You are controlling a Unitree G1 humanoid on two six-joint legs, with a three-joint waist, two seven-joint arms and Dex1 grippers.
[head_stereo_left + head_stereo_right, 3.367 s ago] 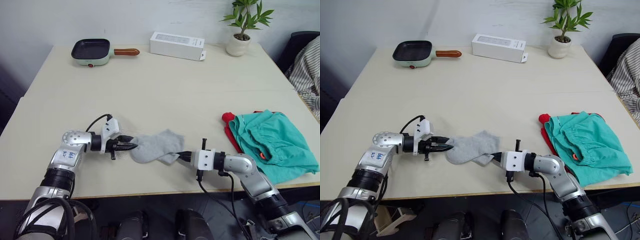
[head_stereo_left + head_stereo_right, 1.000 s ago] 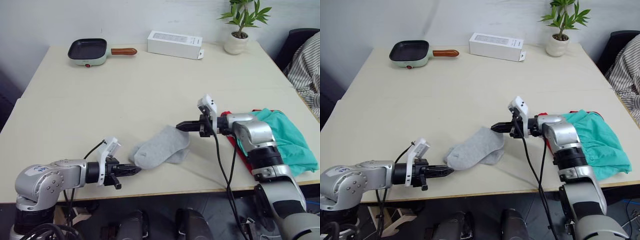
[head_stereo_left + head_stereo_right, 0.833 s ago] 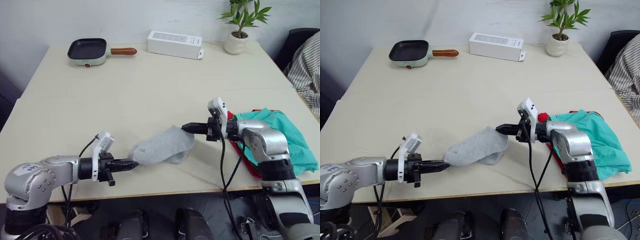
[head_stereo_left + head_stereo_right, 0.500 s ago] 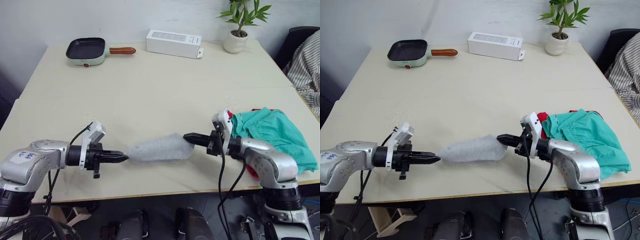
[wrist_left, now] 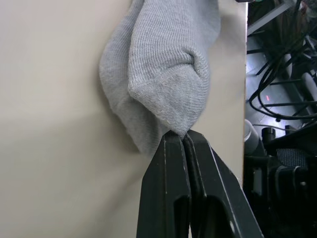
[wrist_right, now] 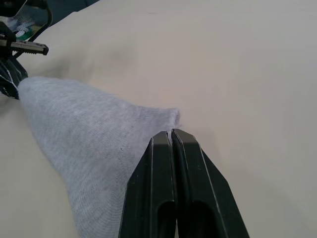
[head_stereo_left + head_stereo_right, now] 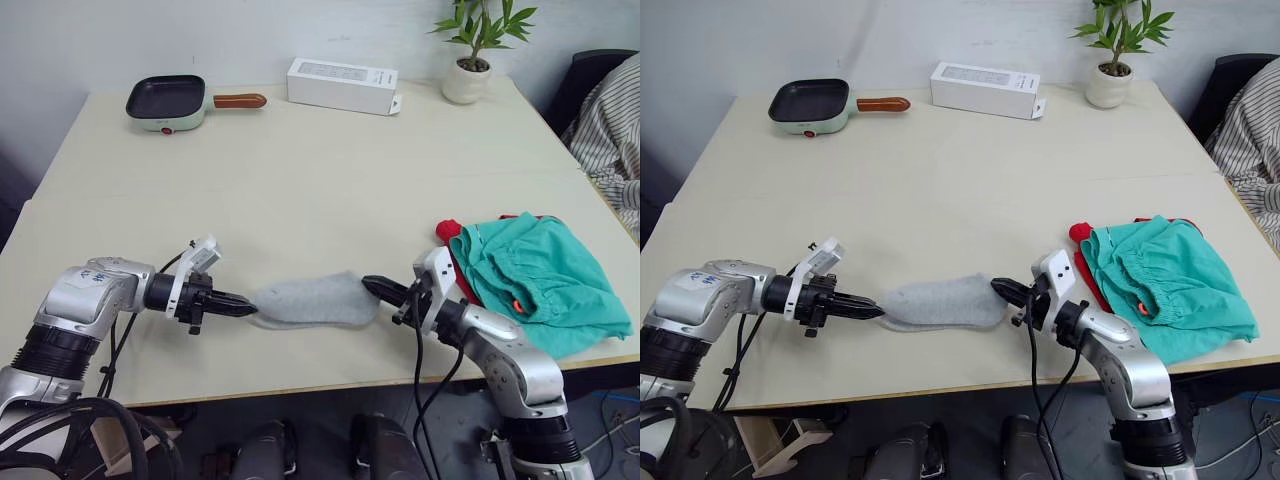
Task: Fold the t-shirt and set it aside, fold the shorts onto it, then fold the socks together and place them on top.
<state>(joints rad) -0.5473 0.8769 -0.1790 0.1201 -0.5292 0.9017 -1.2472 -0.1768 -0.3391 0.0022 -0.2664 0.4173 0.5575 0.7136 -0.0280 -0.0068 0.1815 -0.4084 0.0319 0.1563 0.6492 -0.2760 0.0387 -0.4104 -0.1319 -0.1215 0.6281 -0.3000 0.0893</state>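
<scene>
Table (image 7: 300, 150), socks (image 7: 315, 300) stretched flat

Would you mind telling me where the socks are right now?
In the head views, the socks lie near the table's front edge, stretched between the left gripper and right gripper, left of the shorts.

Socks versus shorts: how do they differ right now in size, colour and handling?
The socks are light grey and small; the shorts are teal and much larger. The socks lie stretched flat near the table's front edge, pinched at one end by the left gripper and at the other by the right gripper; the shorts lie rumpled and unheld on the t-shirt. Both are soft fabric resting on the table.
</scene>
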